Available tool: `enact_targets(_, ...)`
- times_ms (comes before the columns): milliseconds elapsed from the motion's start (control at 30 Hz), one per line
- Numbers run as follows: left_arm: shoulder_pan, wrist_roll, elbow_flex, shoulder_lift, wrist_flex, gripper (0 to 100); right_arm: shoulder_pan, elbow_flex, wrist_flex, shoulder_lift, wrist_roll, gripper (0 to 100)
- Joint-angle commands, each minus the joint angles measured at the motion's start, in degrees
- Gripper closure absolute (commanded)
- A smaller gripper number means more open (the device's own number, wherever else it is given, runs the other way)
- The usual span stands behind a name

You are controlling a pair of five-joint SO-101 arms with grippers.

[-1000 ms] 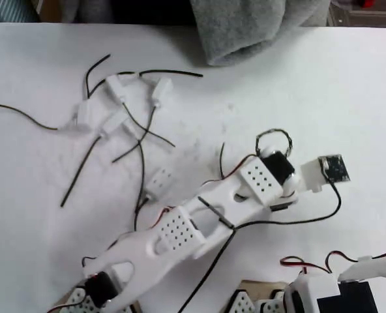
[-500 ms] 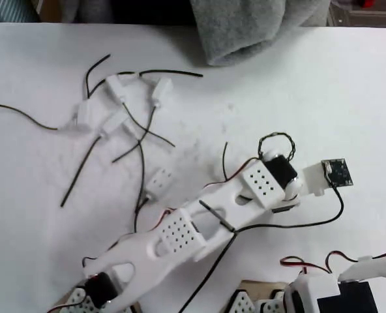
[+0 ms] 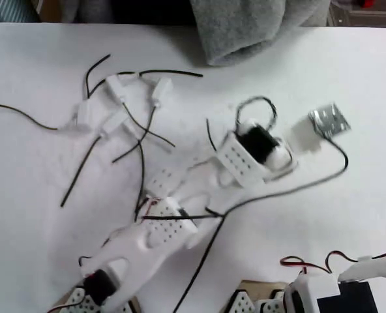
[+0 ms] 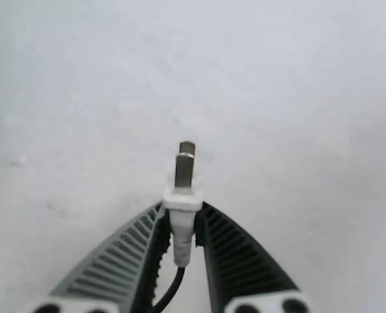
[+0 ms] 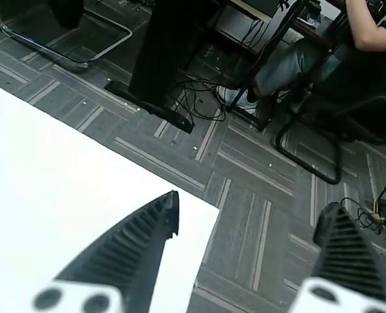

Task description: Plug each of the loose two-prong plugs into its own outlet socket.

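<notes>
A white table [image 3: 356, 72] takes up most of the overhead view. A grey cloth [image 3: 245, 29] lies over its far edge, top centre. In the right wrist view, grey tiled floor [image 5: 245, 195] lies past the table's corner. Upper centre stands a black stand [image 5: 160, 45], with tangled cables [image 5: 206, 98] beside it.

Plug [image 4: 182, 195]: white body, two flat metal prongs [image 4: 185, 166] stacked one over other from my view, pointing straight away from me. Black cord leaves its back end. Pinched between fingers of my left claw [image 4: 182, 218], held clear above bare white tabletop.

Connectors [image 3: 118, 88]: four small white pieces, thin black cords crossing, lying loose in cluster at far left of tabletop. Plug or socket: cannot tell.

Block [image 3: 162, 180]: white, dotted face, flat on tabletop, just beside my arm.
</notes>
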Motion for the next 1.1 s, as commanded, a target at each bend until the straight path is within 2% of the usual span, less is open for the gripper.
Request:
enact_targets(0,-3.91,3.34,-2.11,-11.38,0.35,98,0.22,-1.67,0.22,-0.48,-1.85,66.4)
enact_targets(233,-9.71,4.92,-2.11,-19.74,0.53,98,-4.88,-2.2,4.97,-0.84,-3.34,66.4)
enact_targets(533,-12.79,5.19,1.32,-36.7,0.79,98,-19.91,-2.2,16.04,-0.84,-4.4,66.4)
enact_targets(700,-14.55,5.27,19.96,-53.05,0.7,98,-26.51,-2.11,18.77,-0.84,-13.36,66.5)
enact_targets(833,-19.03,5.27,38.77,-70.11,0.09,98,-32.66,-2.2,22.37,-0.92,-15.03,66.5)
enact_targets(1067,-25.98,5.27,68.48,-96.13,-13.27,98,-46.2,-2.11,28.97,-7.69,-15.21,66.5)
